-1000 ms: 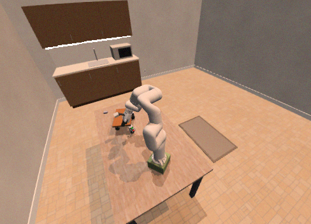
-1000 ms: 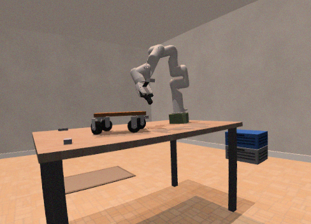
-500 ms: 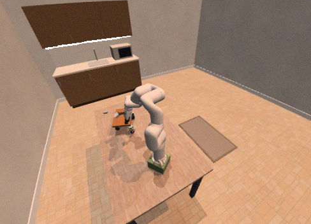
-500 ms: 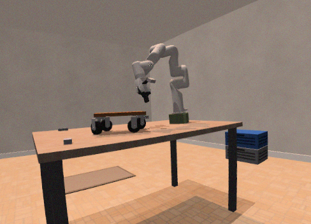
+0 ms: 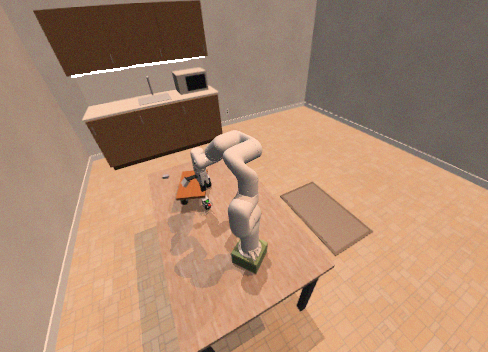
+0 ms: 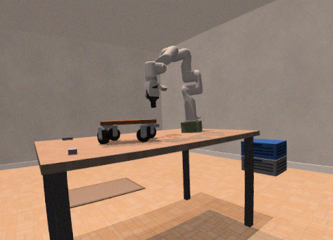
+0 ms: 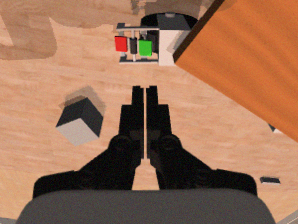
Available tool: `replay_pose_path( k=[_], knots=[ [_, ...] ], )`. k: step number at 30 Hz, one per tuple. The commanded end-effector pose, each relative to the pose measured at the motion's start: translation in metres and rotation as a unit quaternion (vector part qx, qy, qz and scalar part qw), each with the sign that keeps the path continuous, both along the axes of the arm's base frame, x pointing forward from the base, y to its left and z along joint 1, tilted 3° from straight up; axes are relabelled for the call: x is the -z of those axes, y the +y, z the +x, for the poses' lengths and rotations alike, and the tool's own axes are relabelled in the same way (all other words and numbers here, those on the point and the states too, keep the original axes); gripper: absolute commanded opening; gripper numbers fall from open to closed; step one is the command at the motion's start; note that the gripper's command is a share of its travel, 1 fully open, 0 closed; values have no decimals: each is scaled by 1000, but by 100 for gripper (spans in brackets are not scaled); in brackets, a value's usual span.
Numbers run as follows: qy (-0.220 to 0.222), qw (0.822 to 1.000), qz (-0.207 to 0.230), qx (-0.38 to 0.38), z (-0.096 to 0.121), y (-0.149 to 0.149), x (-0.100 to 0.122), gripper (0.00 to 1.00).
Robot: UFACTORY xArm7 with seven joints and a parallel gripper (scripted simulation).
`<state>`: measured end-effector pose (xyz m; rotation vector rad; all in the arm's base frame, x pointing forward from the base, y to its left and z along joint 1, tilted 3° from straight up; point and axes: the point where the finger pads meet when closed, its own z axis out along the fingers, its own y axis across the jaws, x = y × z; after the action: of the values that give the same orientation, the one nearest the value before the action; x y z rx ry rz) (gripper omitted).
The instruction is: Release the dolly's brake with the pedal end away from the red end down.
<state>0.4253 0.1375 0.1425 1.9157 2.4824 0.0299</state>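
Observation:
The dolly (image 6: 127, 129) has an orange-brown deck (image 7: 245, 60) and black casters, and stands on the wooden table; it also shows in the top view (image 5: 192, 187). At one caster, the brake pedal (image 7: 133, 46) has a red end (image 7: 120, 43) and a green end (image 7: 145, 47), seen from above; it shows small in the top view (image 5: 206, 203). My gripper (image 7: 145, 101) (image 6: 153, 103) is shut and empty. It points straight down and hangs well above the table near the dolly's pedal corner.
A small grey-and-black block (image 7: 80, 120) lies on the table left of my fingers. A small blue block (image 6: 72, 151) and a flat dark piece (image 6: 67, 138) lie near the table's far end. Blue and grey crates (image 6: 264, 156) stand beside the table.

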Motion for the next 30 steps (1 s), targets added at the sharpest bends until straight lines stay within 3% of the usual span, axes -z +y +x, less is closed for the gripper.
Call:
replay_pose_path(
  k=[1,20,30],
  knots=[
    [-9,1000,-26,-3,1,-5,-4,0],
    [-9,1000,-26,2,1,-5,-4,0],
    [-10,997,-24,71,1,-5,-3,0]
  ],
)
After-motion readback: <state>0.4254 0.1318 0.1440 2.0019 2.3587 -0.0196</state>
